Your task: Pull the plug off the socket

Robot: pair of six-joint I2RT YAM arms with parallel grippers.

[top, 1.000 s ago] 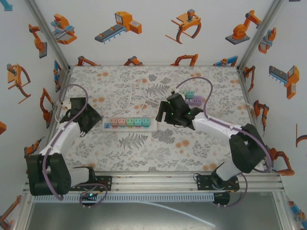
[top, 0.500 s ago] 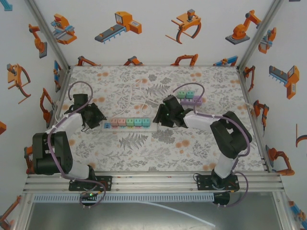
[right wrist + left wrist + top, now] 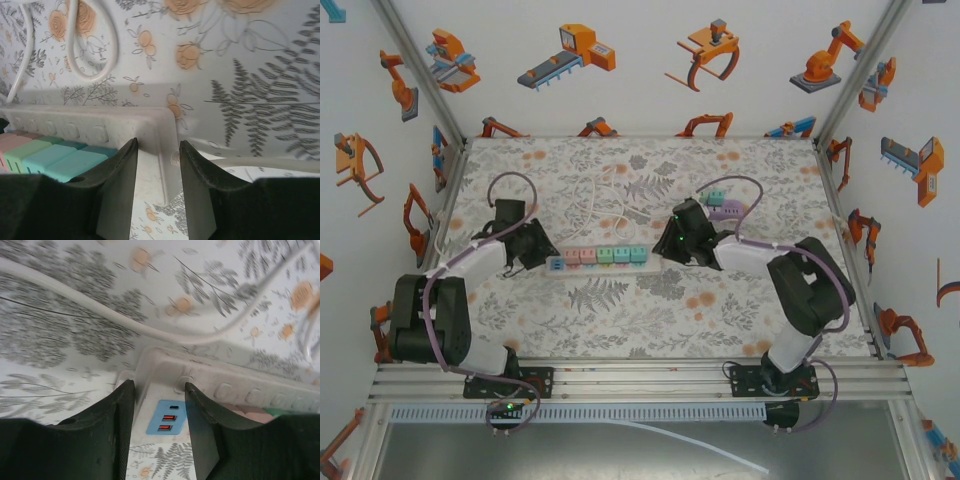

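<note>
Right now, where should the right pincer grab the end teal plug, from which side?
Likely from above, pinching the end teal plug across the strip's width, on its near and far faces. The neighbour plugs sit packed in a row on the power strip, so its neighbour-side face is blocked; the blocky body stands proud with flat faces. The right pincer sits open at that end.
</note>
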